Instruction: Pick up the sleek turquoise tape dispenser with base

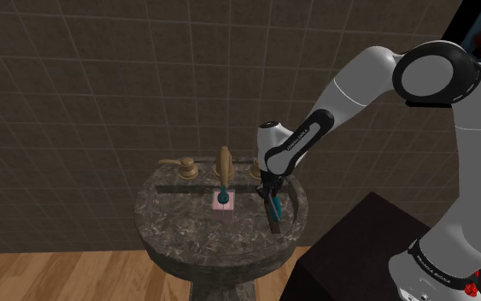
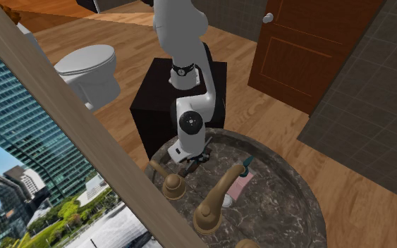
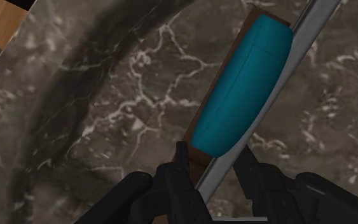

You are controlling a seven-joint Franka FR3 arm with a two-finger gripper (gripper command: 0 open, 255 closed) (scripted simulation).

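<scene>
The tape dispenser (image 3: 244,89) is a smooth turquoise body on a thin brown base. It lies along the marble sink's rim (image 1: 170,248), at the shoulder view's right side of the basin (image 1: 274,221). My black gripper (image 3: 212,162) comes down on its near end, with one finger against the brown base and the other at the grey metal strip beside the turquoise body, clasping it. From the shoulder camera the gripper (image 1: 272,203) hangs just above the rim, the arm reaching in from the right. The far end of the dispenser points away from the hand.
A bronze faucet (image 1: 225,162) and a lever handle (image 1: 182,166) stand at the back of the sink. A pink block with a teal piece on it (image 1: 223,203) lies in the basin. Tiled wall behind; toilet (image 2: 91,67), wooden door (image 2: 316,49) and black stand (image 2: 161,98) nearby.
</scene>
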